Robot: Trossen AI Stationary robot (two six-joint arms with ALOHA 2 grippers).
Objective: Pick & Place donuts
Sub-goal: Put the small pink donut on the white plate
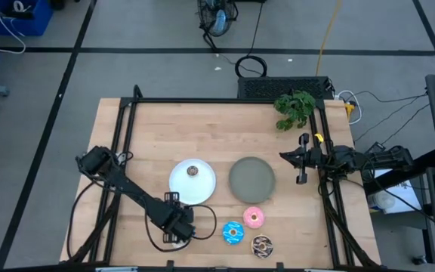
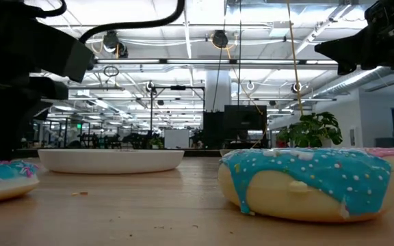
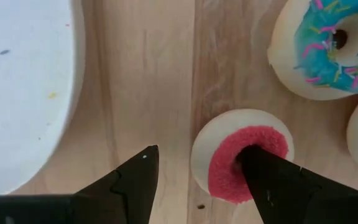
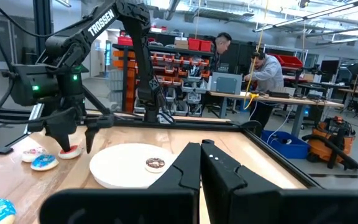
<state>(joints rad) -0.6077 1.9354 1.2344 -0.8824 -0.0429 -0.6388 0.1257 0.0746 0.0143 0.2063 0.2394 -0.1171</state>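
Step in hand: a grasp on the tiny red donut (image 3: 244,155) is judged to be under way.
Left hand (image 3: 197,177): lowered at the worktop (image 1: 157,128) front edge, fingers apart, one tip set in the donut's hole, the other outside its rim.
Donut position: flat on the wood, just beside the white plate (image 1: 202,189), near the blue donut (image 3: 328,46).
Right hand (image 4: 201,163): parked at the right side, fingers together.
Next move: closing on the ring wall, then a lift is called for.
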